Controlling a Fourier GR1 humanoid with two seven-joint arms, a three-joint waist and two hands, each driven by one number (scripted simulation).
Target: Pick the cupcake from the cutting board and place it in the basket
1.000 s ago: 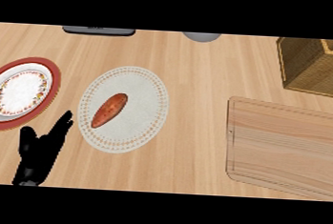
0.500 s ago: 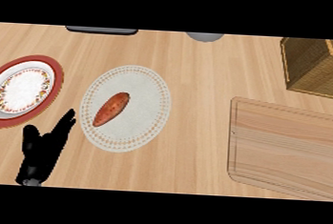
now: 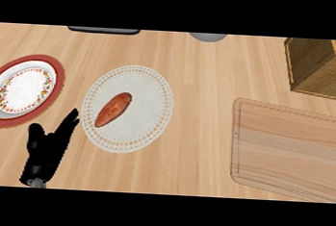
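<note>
left hand (image 3: 46,149) rests with fingers straight near the plate (image 3: 128,108); cutting board (image 3: 290,150) lies apart from basket (image 3: 319,67).

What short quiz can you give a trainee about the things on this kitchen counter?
1. True or false: a cupcake stands on the pale wooden cutting board.
2. What lies on the white round plate with the dotted rim?
A. an orange-brown oblong piece of food
B. a spoon
C. nothing
3. Fill the gap: the brown woven basket stands at the upper ____ corner of the head view.

Key: 1 false, the board shows nothing on it; 2 A; 3 right.
</note>
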